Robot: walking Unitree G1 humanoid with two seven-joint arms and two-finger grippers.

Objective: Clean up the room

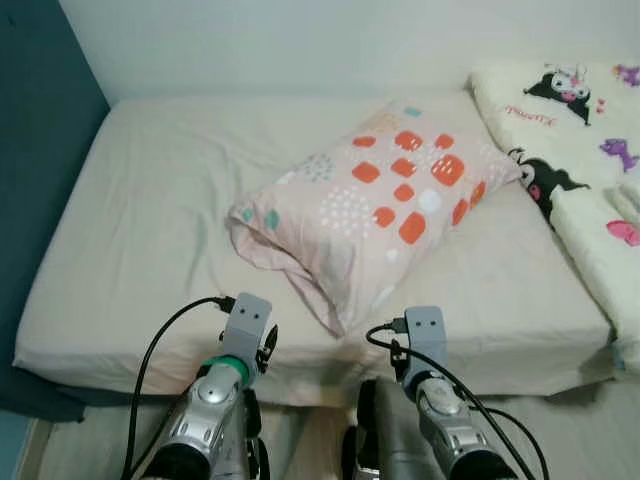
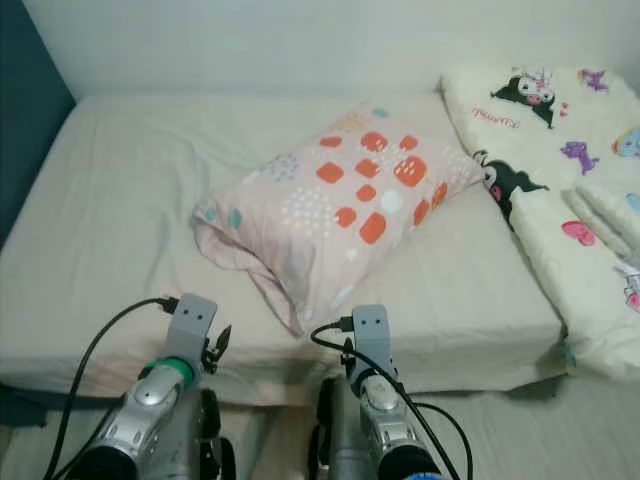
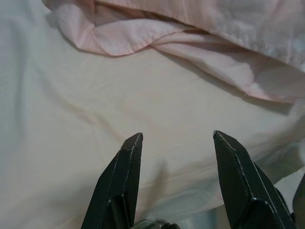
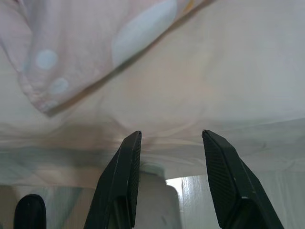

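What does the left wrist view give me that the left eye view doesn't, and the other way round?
Left wrist view: the left tool from close up, its fingers open and empty, pointing across the bed sheet at the pillow's crumpled open end.

Left eye view: the whole scene, with the patterned pillow lying askew on the bed, a cartoon-print blanket along the robot's right side, the dark blue wall on its left, and both arms raised at the bed's near edge.

Both: the pillow resting on the pale sheet, ungrasped.
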